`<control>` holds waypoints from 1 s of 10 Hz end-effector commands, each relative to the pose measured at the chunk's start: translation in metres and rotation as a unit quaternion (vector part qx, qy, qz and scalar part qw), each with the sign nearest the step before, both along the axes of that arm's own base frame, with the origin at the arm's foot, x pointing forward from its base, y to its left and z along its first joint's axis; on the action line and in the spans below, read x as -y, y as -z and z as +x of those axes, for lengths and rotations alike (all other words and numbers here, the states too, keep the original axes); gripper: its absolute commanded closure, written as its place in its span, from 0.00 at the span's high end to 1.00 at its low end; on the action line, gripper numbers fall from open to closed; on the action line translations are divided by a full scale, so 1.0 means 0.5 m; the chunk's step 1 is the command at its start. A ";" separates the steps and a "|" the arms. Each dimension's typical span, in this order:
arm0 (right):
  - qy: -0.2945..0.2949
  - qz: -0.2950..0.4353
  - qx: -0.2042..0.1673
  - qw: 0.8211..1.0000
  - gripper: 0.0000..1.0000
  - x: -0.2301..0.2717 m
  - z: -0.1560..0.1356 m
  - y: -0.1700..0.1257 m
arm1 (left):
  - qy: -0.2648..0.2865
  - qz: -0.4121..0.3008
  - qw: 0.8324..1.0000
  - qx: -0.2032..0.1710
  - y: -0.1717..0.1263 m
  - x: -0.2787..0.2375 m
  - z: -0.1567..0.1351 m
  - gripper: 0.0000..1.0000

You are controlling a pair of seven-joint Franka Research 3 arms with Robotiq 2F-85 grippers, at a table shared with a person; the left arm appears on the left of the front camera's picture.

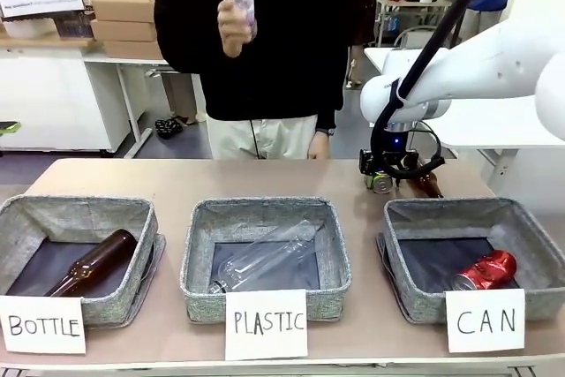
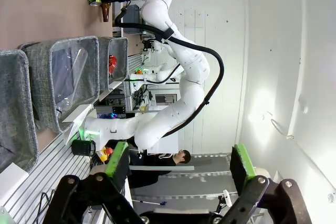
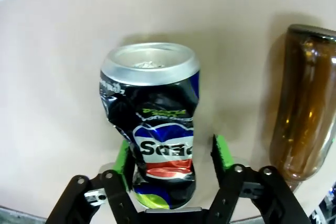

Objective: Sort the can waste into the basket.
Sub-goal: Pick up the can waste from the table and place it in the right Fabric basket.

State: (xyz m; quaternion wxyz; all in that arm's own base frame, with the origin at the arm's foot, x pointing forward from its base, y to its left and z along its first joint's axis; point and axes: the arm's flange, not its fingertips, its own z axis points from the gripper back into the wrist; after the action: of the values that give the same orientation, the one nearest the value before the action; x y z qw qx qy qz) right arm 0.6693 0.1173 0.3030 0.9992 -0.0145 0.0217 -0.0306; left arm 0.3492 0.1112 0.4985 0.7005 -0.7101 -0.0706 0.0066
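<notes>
Right fingers (image 3: 220, 153) are closing on the dark blue can (image 3: 157, 124), which lies on the tabletop (image 3: 63, 77) beyond the CAN basket (image 1: 530, 229), just beside a brown bottle (image 3: 304, 108), while the left fingers (image 2: 118, 158) stand wide apart with nothing between them. 3 grey baskets sit in a row: the BOTTLE basket (image 1: 132, 249) holds 1 brown glass bottle (image 1: 93, 264), the PLASTIC basket (image 1: 196, 253) 1 clear plastic bottle (image 1: 265, 258), and the CAN basket 1 shiny red can (image 1: 484, 271). The dark blue can is dented at its waist, with a silver top rim.

A can (image 3: 157, 114) lies behind the rightmost basket (image 1: 540, 237), beside a bottle (image 3: 307, 114).
</notes>
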 end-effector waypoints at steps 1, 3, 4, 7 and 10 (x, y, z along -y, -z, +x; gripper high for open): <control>-0.014 -0.001 -0.011 1.000 0.36 -0.001 0.011 -0.001 | -0.006 -0.007 1.000 -0.004 -0.009 0.004 0.000 1.00; -0.010 -0.007 -0.014 1.000 0.00 0.000 0.012 0.002 | -0.006 -0.007 1.000 -0.004 -0.009 0.004 0.000 1.00; -0.005 -0.008 -0.017 1.000 0.00 0.000 0.013 0.004 | -0.006 -0.007 1.000 -0.004 -0.009 0.004 0.000 1.00; 0.003 -0.013 -0.016 1.000 0.00 0.003 0.011 0.004 | -0.006 -0.007 1.000 -0.004 -0.009 0.004 0.000 1.00; 0.008 0.011 0.004 1.000 0.00 0.011 -0.014 -0.051 | -0.006 -0.007 1.000 -0.004 -0.009 0.004 0.000 1.00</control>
State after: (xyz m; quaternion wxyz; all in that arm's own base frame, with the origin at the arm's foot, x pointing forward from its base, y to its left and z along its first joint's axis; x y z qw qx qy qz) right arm 0.6701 0.1173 0.3110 0.9991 -0.0155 0.0241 -0.0296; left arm 0.3492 0.1112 0.4984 0.7005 -0.7101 -0.0706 0.0067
